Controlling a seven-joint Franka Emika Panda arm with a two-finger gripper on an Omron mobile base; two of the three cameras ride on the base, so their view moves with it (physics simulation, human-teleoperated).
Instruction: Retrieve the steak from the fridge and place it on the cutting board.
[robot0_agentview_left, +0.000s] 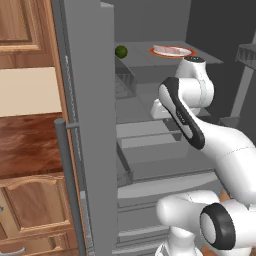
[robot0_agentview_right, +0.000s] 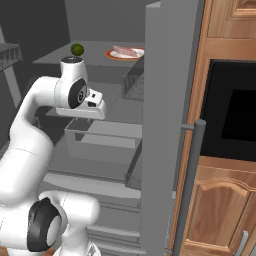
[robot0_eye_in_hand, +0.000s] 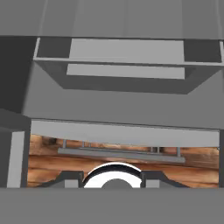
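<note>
Steak (robot0_agentview_left: 170, 50) is a small item here, so first the fridge (robot0_agentview_left: 95, 100): it stands open, tall and grey, its near door edge-on in the left base view with a long vertical bar handle (robot0_agentview_left: 70, 185); inside are grey shelves and a pulled-out drawer (robot0_agentview_right: 100, 137) at mid height; brown wooden cabinets (robot0_agentview_left: 22, 30) flank it on the left in the left base view, and in the right base view more wood and a dark oven window (robot0_agentview_right: 235, 112) lie to the right.

Next the arm (robot0_agentview_left: 185, 117); it rises from the base, bends at a dark-banded elbow and reaches into the fridge, its wrist sitting below the upper shelf (robot0_agentview_right: 60, 60) and above the drawer; the hand points downward, the hand view looking into grey drawer fronts and a strip of wooden floor beneath; the claw (robot0_agentview_right: 95, 111) hangs under the wrist over the drawer, well below the shelf; whether its jaws are apart or together I cannot tell, and nothing is seen between them.

On the upper shelf rests an orange-rimmed white plate (robot0_agentview_left: 189, 54); the pale pink steak lies flat on it; a small dark green fruit (robot0_agentview_left: 121, 51) sits apart from the plate, on the same shelf.
</note>
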